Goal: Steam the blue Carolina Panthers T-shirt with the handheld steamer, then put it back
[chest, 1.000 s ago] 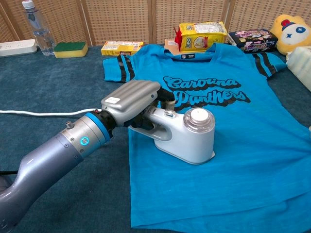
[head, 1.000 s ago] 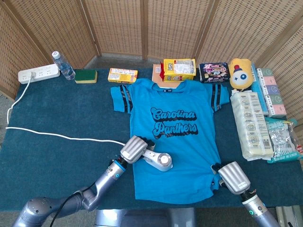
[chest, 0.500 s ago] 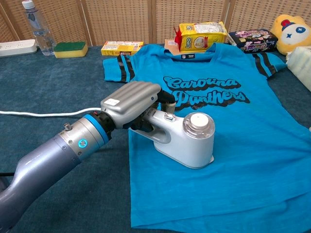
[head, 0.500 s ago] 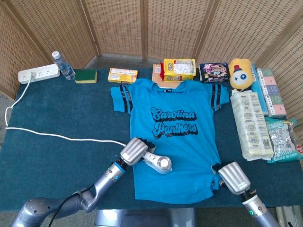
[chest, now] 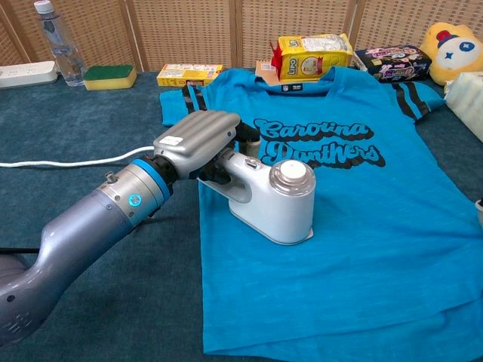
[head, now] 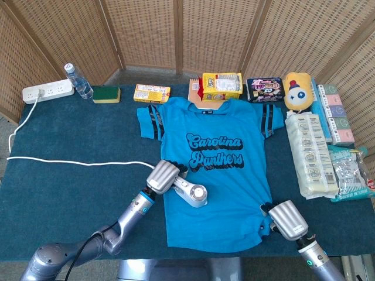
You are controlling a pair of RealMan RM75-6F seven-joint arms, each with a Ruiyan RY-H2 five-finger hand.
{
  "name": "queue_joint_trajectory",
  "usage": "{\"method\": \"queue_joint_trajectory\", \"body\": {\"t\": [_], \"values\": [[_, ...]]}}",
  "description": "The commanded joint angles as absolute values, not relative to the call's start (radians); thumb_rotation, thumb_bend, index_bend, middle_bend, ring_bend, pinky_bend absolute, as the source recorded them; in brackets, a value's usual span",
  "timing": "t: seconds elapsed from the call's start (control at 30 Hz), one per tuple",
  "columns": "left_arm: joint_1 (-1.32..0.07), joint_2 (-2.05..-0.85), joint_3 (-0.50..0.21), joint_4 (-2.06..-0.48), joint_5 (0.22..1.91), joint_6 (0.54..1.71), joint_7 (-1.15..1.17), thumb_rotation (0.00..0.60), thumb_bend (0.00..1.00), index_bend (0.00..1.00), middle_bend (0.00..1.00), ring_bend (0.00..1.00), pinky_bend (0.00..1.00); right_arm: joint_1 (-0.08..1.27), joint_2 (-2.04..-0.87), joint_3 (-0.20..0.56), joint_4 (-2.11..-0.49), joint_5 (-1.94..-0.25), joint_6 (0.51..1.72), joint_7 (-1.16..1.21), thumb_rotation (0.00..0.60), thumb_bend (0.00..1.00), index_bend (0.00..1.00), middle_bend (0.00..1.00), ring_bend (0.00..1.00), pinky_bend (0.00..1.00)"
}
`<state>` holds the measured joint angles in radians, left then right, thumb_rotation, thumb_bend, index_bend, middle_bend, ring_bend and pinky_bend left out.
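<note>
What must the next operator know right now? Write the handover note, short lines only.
Left hand: grips the handle of the white handheld steamer, whose base rests on the left half of the blue Carolina Panthers T-shirt, below the lettering.
Right hand: at the shirt's lower right hem; whether it pinches the cloth cannot be told.
The shirt lies flat on the dark blue table cloth; the white power cord runs left to the power strip.
Done: steaming under way.
Left: cover the remaining shirt, then put the steamer back.
</note>
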<state>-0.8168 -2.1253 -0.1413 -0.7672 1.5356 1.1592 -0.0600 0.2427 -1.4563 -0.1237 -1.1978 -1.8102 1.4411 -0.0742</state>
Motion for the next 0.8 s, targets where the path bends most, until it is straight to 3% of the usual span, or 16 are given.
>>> {"method": "queue_joint_trajectory", "body": {"t": [0.03, 0.53, 0.8], "values": [[-0.824, -2.133, -0.155, -0.748, 1.525, 1.154, -0.063, 0.6, 0.55, 0.56, 0.7, 0.63, 0.68, 0.243, -1.456, -0.124, -1.199, -1.81, 1.441, -0.075, 0.6, 0.49, 0.71, 0.63, 0.68, 0.8], [-0.855, -2.187, -0.222, -0.636, 1.464, 1.145, -0.087, 0.6, 0.54, 0.56, 0.7, 0.63, 0.68, 0.242, -1.455, -0.123, -1.198, -1.805, 1.438, -0.077, 0.6, 0.49, 0.71, 0.64, 0.68, 0.8], [-0.856, -2.196, -0.203, -0.624, 1.473, 1.146, -0.101, 0.6, 0.54, 0.56, 0.7, 0.63, 0.67, 0.239, -1.452, -0.123, -1.198, -1.804, 1.442, -0.074, 0.6, 0.49, 0.71, 0.64, 0.69, 0.8]]}}
